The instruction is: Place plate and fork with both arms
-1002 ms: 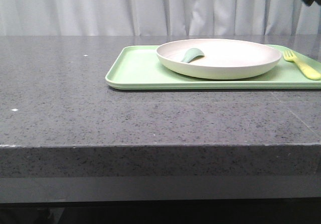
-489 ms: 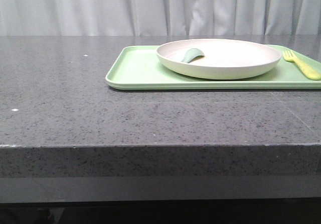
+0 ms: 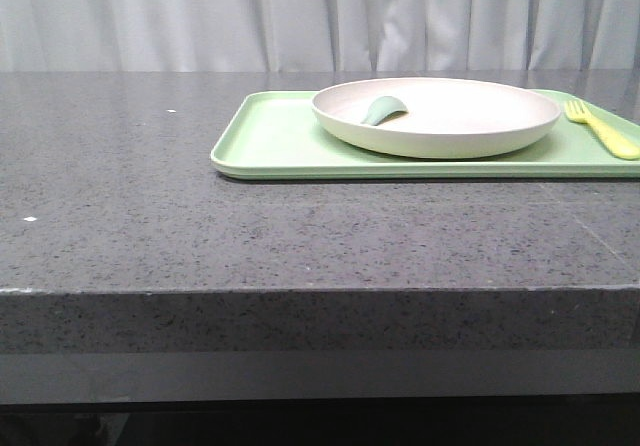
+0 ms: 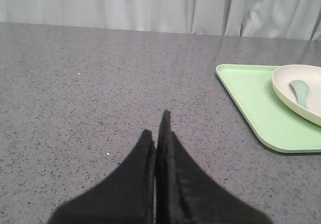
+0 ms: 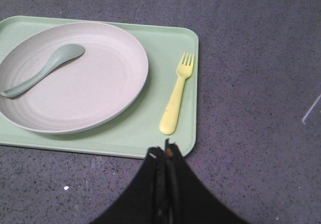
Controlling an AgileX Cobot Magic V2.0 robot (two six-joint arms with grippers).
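Right arm gone; fork (image 3: 601, 128) tines rearward.

Neither arm shows in the front view. In the left wrist view, the left gripper (image 4: 159, 128) fills the bottom centre of the frame, its two black fingers pressed flat together with no gap, tapering to a point that reaches about the middle of the frame. In the right wrist view, the right gripper (image 5: 165, 151) rises from the bottom centre, its dark fingers likewise closed against each other, holding nothing.
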